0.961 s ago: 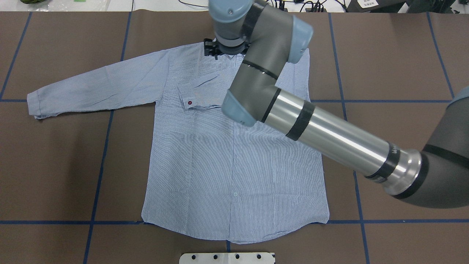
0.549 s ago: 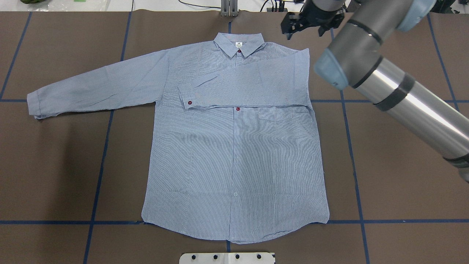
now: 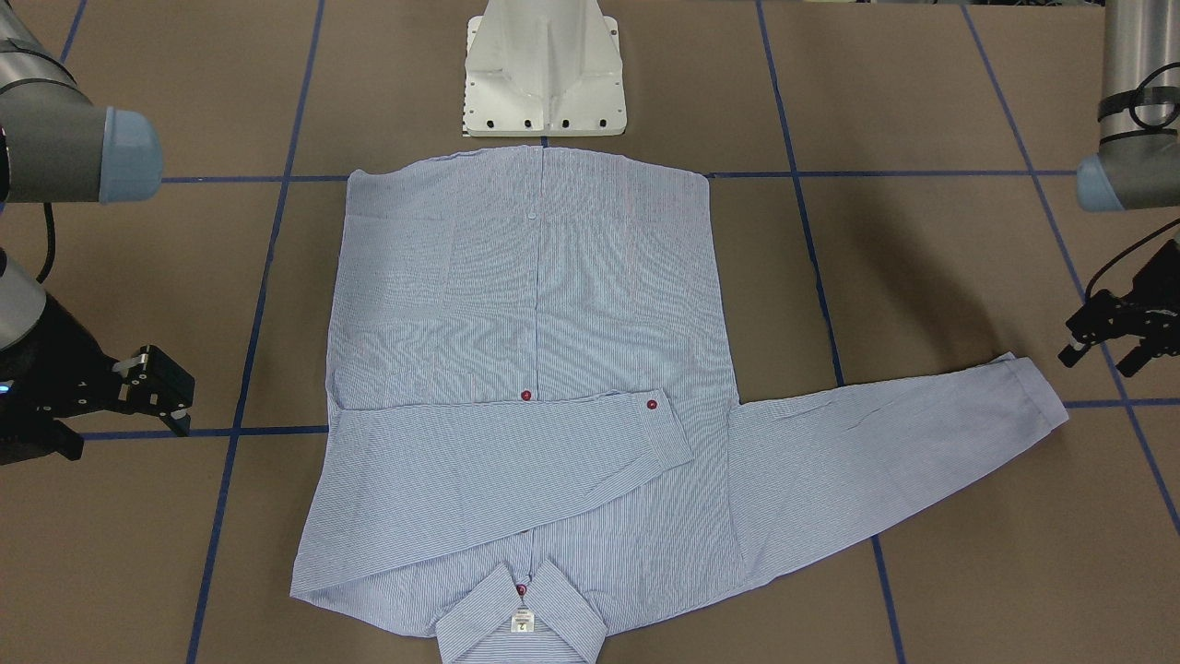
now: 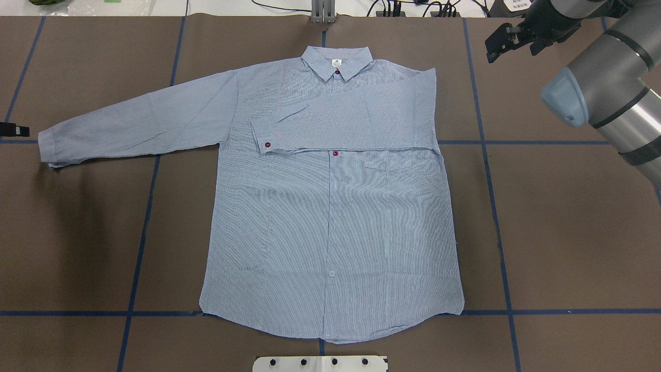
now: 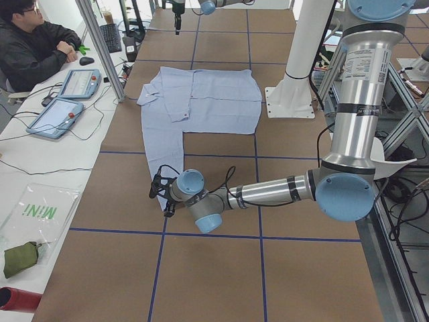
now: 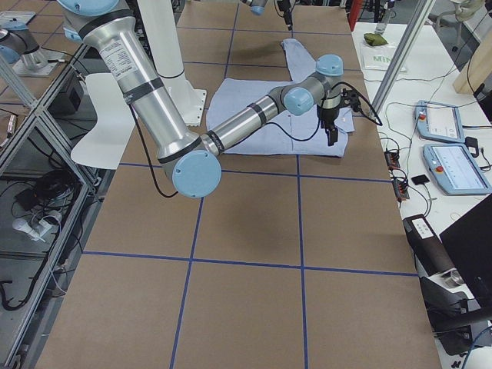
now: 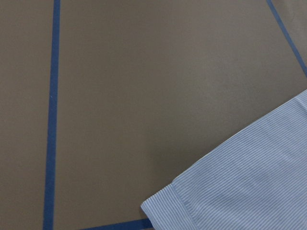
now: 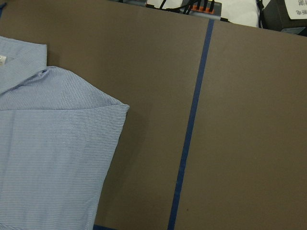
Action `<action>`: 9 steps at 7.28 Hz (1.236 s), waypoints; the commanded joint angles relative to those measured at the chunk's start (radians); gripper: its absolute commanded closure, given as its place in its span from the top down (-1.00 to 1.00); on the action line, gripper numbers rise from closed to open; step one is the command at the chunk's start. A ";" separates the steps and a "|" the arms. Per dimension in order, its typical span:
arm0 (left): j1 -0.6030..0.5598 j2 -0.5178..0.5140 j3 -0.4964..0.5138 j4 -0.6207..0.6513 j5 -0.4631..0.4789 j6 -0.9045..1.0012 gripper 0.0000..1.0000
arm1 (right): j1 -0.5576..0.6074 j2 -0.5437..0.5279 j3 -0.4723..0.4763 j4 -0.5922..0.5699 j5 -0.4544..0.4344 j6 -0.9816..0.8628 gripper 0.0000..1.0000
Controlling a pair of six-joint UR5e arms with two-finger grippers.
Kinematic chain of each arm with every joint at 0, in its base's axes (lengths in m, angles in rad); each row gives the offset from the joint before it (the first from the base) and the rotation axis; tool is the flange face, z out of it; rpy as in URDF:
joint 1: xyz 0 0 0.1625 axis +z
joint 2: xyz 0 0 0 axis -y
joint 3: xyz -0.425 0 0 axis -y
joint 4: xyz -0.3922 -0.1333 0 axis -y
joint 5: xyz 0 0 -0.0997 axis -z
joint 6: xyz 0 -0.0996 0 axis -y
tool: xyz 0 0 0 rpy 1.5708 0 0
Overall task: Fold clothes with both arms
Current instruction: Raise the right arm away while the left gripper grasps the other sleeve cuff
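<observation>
The light blue striped shirt (image 4: 330, 217) lies flat, front up, with its collar (image 4: 336, 62) at the far side. One sleeve is folded across the chest, its cuff (image 4: 262, 138) carrying a red button. The other sleeve (image 4: 134, 124) stretches out to the overhead view's left. My right gripper (image 4: 511, 51) is open and empty above bare table, right of the collar; it also shows in the front view (image 3: 157, 392). My left gripper (image 3: 1097, 360) is open and empty just beyond the stretched sleeve's cuff (image 3: 1037, 392). The left wrist view shows that cuff (image 7: 168, 203).
The white pedestal base (image 3: 544, 74) stands at the shirt's hem side. The brown table cover (image 4: 568, 232) carries blue tape lines. An operator (image 5: 33, 47) sits at a side desk with tablets (image 5: 64, 111) beyond the table's far edge.
My right arm has left the collar and swung away to the far right, uncovering the shirt. The tip of my left gripper has come into view by the stretched sleeve's cuff.
</observation>
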 commanded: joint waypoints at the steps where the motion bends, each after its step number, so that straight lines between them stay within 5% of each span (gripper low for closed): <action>1: 0.060 0.001 0.014 -0.040 0.019 -0.100 0.96 | 0.002 -0.010 0.004 0.006 0.001 0.000 1.00; 3: 0.088 0.001 0.016 -0.039 0.022 -0.104 0.94 | 0.002 -0.012 0.016 0.006 0.001 0.007 1.00; 6: 0.128 0.001 0.015 -0.042 0.022 -0.139 0.65 | 0.002 -0.012 0.016 0.006 0.001 0.009 1.00; 7: 0.128 0.001 0.016 -0.040 0.022 -0.139 0.37 | 0.002 -0.012 0.016 0.006 0.001 0.009 1.00; 9: 0.126 0.002 0.008 -0.040 0.013 -0.139 -0.68 | 0.002 -0.013 0.030 0.004 0.001 0.012 1.00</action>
